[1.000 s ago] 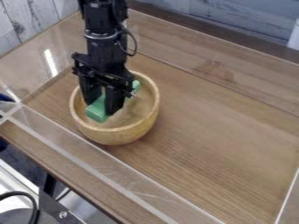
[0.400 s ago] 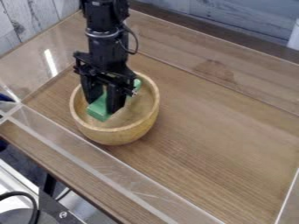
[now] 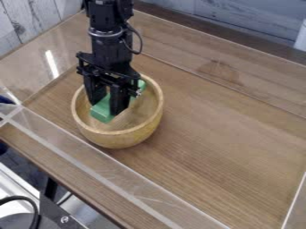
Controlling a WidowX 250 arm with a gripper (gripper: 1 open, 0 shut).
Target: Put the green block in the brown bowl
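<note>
Because the end effector point(image 3: 107, 104) is clamped on the green block point(image 3: 104, 111) inside the brown bowl point(image 3: 118, 134), opening crookedly could let the bar tip or drag against the seven-o'clock wall. Sideways travel before lifting clear might shove the bowl along the bench point(image 3: 198, 134), since its smooth wood may slide. Matte, plain green faces make up the straight-edged block; around it curves thick, pale, rounded wood, on a bench of brown, grained boards.

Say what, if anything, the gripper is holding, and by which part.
The gripper appears to hold the green block by its middle, leaving the near end showing in front of the fingers and the far end beyond them, inside the brown bowl.
</note>
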